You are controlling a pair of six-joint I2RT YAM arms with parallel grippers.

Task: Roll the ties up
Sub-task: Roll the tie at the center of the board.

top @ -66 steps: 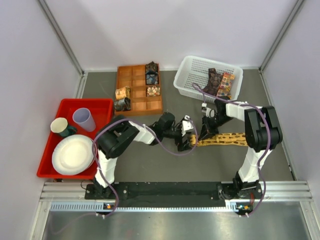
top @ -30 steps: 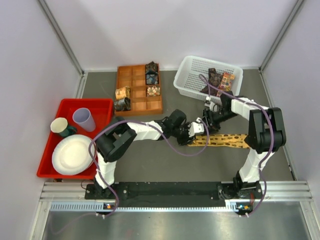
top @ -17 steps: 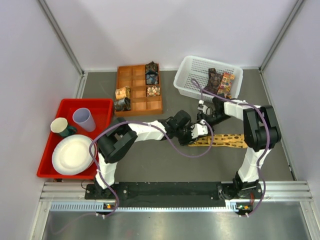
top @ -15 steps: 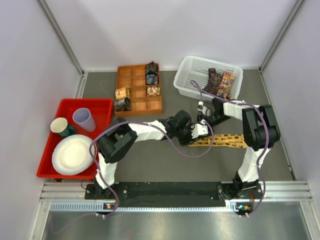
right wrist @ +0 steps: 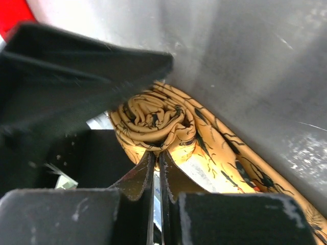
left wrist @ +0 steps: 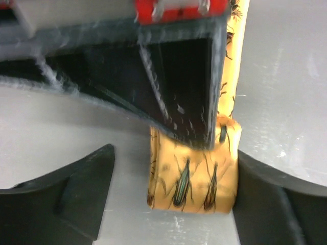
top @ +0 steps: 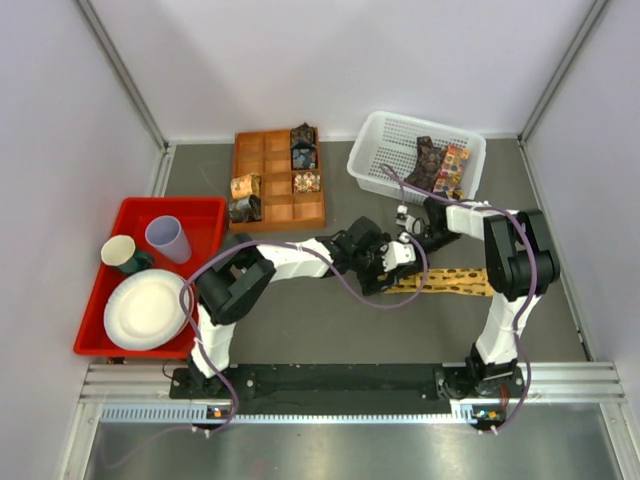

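Golden-yellow patterned fabric necktie (left wrist: 194, 178) is judged mid-roll, its coil lying between the spread jaws of the left gripper (left wrist: 176, 199) and just beyond the closed right gripper (right wrist: 156, 158); re-clamping is called for next.

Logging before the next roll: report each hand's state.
Left hand: open, straddling the rolled end of the yellow tie.
Right hand: shut at that roll; any pinched fabric cannot be told.

**Grey bench boxed in by white walls**

A matte grey bench (top: 330, 325) spans the enclosure, and the wrist views show fine scratches on it. Plain white panels close it in: back wall (top: 340, 60), left wall (top: 50, 150), right wall (top: 600, 180). Aluminium posts (top: 120, 70) mark the corners. A black rail (top: 340, 378) lines the near edge, with a brushed steel sheet (top: 340, 450) beyond. The light is soft and even.
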